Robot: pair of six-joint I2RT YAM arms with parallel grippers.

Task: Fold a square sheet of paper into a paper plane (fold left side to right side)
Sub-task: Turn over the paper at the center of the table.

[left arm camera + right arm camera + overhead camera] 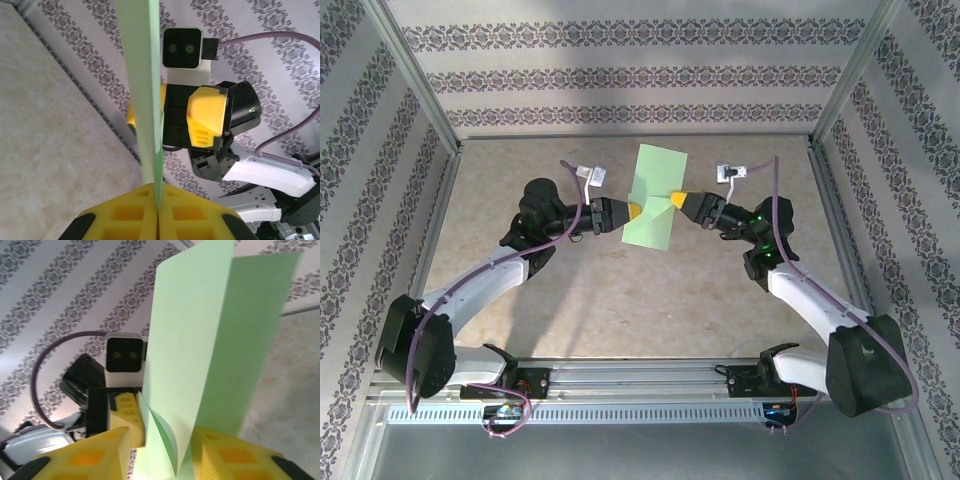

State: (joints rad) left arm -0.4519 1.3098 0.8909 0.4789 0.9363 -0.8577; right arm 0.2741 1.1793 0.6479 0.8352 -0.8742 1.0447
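Note:
The square sheet of paper (654, 198), pale green, is doubled over and held up off the table between both arms. My left gripper (632, 210) is shut on its left edge, and the left wrist view has the sheet (142, 100) running edge-on up out of the closed yellow jaws (157, 202). My right gripper (682, 203) is at the sheet's right side. Its jaws (170, 457) stand apart, and the two layers (200, 340) curl loosely between the fingers (95, 452) without being pinched. The paper plane is out of view.
The beige tabletop (620, 290) lies under the raised sheet. Patterned walls and metal frame posts (420, 90) close in the back and sides. A rail (640, 380) carrying both arm bases runs along the near edge. Each gripper faces the other closely.

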